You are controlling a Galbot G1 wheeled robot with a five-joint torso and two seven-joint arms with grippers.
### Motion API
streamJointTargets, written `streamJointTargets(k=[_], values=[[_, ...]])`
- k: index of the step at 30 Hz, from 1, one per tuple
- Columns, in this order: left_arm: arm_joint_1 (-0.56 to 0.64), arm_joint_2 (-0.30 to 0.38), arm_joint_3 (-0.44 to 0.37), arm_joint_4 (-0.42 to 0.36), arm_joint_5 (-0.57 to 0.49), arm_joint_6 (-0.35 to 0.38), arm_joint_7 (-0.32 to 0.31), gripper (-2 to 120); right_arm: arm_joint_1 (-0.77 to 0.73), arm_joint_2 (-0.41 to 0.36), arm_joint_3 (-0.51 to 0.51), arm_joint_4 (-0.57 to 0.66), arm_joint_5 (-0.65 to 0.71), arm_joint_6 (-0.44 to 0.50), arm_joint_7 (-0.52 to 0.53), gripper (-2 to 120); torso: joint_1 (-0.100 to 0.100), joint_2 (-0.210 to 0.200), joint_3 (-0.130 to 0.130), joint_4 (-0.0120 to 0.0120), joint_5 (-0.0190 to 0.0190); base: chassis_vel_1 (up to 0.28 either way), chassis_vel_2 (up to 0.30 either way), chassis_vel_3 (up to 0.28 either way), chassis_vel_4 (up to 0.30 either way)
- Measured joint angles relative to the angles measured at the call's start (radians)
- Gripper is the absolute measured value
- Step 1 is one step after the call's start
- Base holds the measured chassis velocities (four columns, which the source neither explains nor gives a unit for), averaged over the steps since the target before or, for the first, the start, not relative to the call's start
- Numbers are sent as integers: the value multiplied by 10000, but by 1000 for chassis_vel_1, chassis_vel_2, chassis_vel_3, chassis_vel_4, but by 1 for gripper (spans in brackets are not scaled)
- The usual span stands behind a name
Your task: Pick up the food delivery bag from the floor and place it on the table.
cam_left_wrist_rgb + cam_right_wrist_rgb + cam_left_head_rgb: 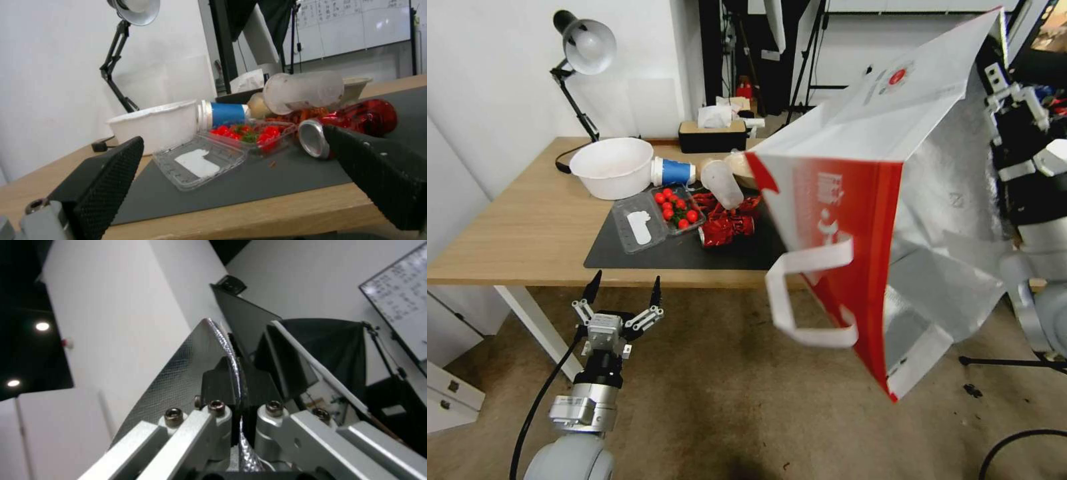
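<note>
The food delivery bag [887, 200] hangs in the air, tipped on its side above the table's [527, 227] right end and the floor [727, 400], its foil-lined mouth turned to the robot's right; the right gripper [238, 390] pinches its silver rim tight between closed fingers, the bag stretching leftward from that grip; one white strap handle [807, 300] dangles low; beneath and beyond the bag, on the dark mat [680, 250], lie a crushed red wrapper [727, 223], a tomato tray [677, 210] and a frosted cup [720, 183], and on the bare wood a white bowl [614, 167]; the left gripper [624, 287] waits with fingers wide apart, just short of the table's front edge, these things ahead of it.
</note>
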Motion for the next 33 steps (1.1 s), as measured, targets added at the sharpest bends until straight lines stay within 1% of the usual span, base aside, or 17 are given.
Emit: streamJointTargets(k=[1,4,5,7,8,11,12,14,15,17,23,33], values=[[0,0,0,0,0,0,0,100,0,0,0,0,0,0,0,0,0,0,0,0,0,0,0,0,0],[13,-22,8,-16,41,0,-1,100,422,157,-468,-430,-40,112,412,0,0,-1,0,1,2,0,0,0,0],[13,-22,8,-16,41,0,-1,100,422,157,-468,-430,-40,112,412,0,0,-1,0,1,2,0,0,0,0],[21,-50,17,-18,80,0,-1,100,833,292,-829,-700,-4,278,830,0,-1,-2,-1,-1,2,0,0,0,0],[21,-50,17,-18,80,0,-1,100,833,292,-829,-700,-4,278,830,0,-1,-2,-1,-1,2,0,0,0,0],[52,-111,36,-16,157,-9,1,100,1473,639,-1283,-1098,76,463,1583,0,-1,-2,-1,0,-1,0,0,0,0],[52,-111,36,-16,157,-9,1,100,1473,639,-1283,-1098,76,463,1583,0,-1,-2,-1,0,-1,0,0,0,0],[77,-127,31,-16,192,-21,2,100,1792,922,-1553,-1357,32,513,2276,0,-1,-2,-1,1,-1,0,0,0,0],[77,-127,31,-16,192,-21,2,100,1792,922,-1553,-1357,32,513,2276,0,-1,-2,-1,1,-1,0,0,0,0],[90,-126,-2,-23,194,-28,2,100,1919,1137,-1717,-1587,-143,543,2737,0,-1,-3,-1,1,1,0,0,0,0],[113,-112,-45,-34,192,-43,3,100,1877,1255,-1762,-1933,-467,563,2886,0,-1,-3,-2,-1,1,0,0,0,0],[79,-101,32,8,200,-57,16,100,1796,1071,-1487,-2397,-569,542,2689,0,-2,-3,-3,0,0,0,0,0,0]])
